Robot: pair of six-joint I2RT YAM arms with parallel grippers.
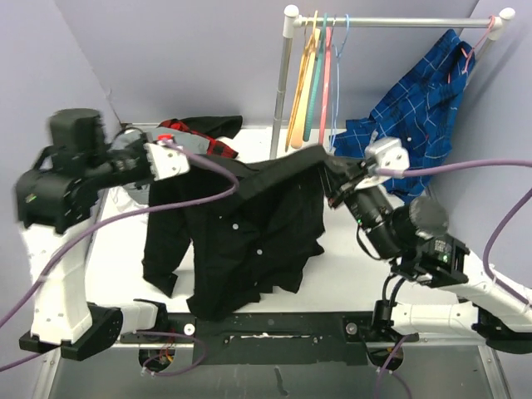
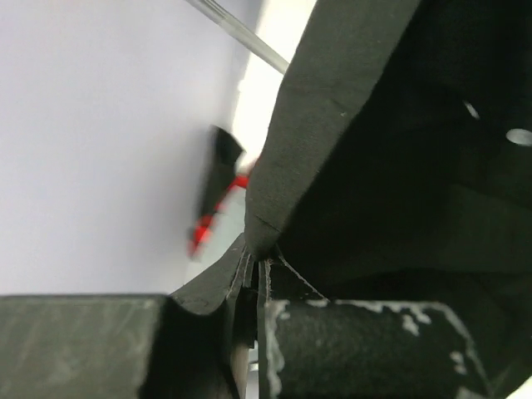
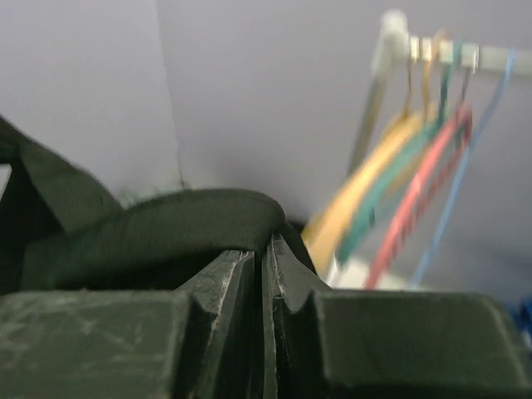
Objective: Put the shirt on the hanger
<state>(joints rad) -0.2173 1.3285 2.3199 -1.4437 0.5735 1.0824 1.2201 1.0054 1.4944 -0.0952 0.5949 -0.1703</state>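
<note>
Table: a white flat tabletop (image 1: 341,266) is seen under both arms in the top view.
Shirt: a large plain black long-sleeved button-up shirt (image 1: 249,241) is held up at the centre of the table, stretched between the 2 grippers. Its top edge runs from 9 o'clock to 3 o'clock and the body hangs toward 6 o'clock. It cannot be told whether the hem touches the table. Small pale buttons are seen on the front.
Rail: a pale metal clothes rail (image 1: 391,22) stands at 1 o'clock.
Plaid shirt: a blue plaid shirt (image 1: 416,108) is hung from the rail's right end, at 2 o'clock.
Checked garment: a red-and-black checked garment (image 1: 212,137) lies at 11 o'clock, behind the black shirt.
Hanger: a thin light-blue wire hanger (image 1: 334,100) is hooked on the rail at 1 o'clock, bare, just beside yellow, teal and pink hangers (image 1: 312,83). It is near the black shirt but apart from it.
Left gripper (image 1: 191,158): closed tight, with the shirt's 9 o'clock top corner pinched between the fingers.
Right gripper (image 1: 337,179): closed tight on a fold of black cloth at the 3 o'clock corner.
</note>
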